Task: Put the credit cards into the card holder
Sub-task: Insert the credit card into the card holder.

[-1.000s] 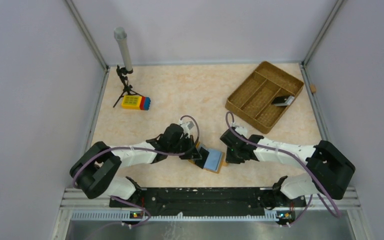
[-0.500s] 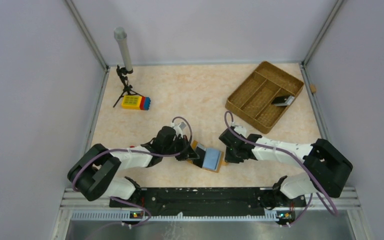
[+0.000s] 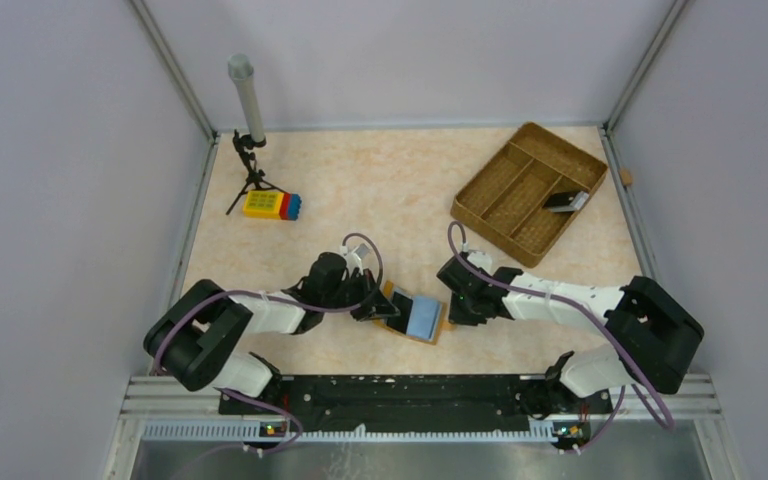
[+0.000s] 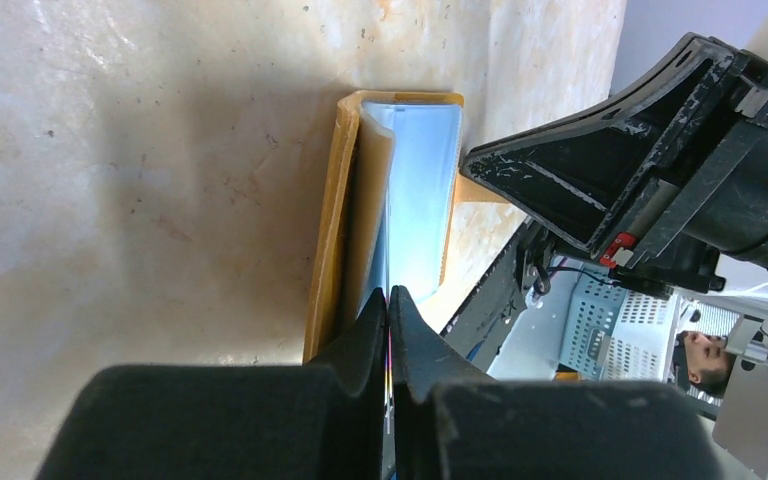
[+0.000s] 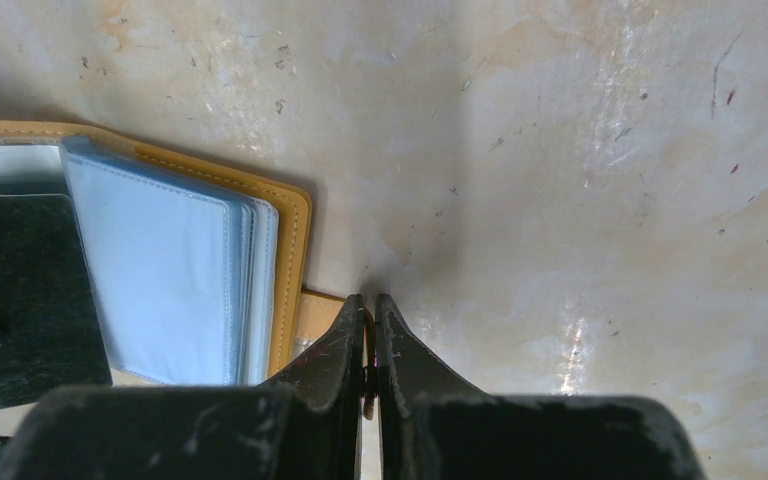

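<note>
Tan holder (image 5: 293, 240) lies open by table's (image 3: 380, 190) near edge; we find left claw (image 4: 388, 292) pinching black card (image 5: 20, 290), right claw (image 5: 370, 298) pinching holder's tab (image 5: 318, 312).

In the top view the left gripper (image 3: 386, 312) hides the left end of the card holder (image 3: 424, 320), whether its closed jaws pinch a card cannot be told, the black card (image 5: 20, 290) runs off the right wrist view's left edge, and the dark object (image 3: 565, 202) in the tray (image 3: 500, 190) is too small to identify.
</note>
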`<state>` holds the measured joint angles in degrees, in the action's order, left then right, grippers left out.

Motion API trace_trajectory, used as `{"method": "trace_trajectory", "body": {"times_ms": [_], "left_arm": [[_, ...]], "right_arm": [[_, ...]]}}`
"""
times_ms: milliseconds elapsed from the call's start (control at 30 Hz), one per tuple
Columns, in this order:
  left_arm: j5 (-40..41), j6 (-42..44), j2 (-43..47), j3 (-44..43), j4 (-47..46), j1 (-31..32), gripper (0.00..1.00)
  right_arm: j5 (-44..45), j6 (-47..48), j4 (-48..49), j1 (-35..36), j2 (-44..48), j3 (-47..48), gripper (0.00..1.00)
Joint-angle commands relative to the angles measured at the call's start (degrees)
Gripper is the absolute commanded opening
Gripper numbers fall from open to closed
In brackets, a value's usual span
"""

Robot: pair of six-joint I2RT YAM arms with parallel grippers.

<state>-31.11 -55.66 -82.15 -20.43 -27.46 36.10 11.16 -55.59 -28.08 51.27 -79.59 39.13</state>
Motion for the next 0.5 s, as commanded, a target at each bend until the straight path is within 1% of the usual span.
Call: {"method": "trace_trajectory", "body": {"times_ms": [0, 233, 467], "left_arm": [[-1.8, 0.5, -1.1, 0.2, -4.0, -0.4, 0.00], [-1.7, 2.6, -1.7, 0.5, -2.8, -1.3, 0.00], [-5.2, 6.5, -3.4, 0.3, -2.5, -4.1, 0.00]], "right_arm": [[1.5, -0.2, -0.3, 0.7, -1.6, 0.6, 0.00], [1.5, -0.1, -0.3, 0.6, -1.8, 0.5, 0.00], [1.8, -0.1, -0.7, 0.7, -1.8, 0.7, 0.00]]}}
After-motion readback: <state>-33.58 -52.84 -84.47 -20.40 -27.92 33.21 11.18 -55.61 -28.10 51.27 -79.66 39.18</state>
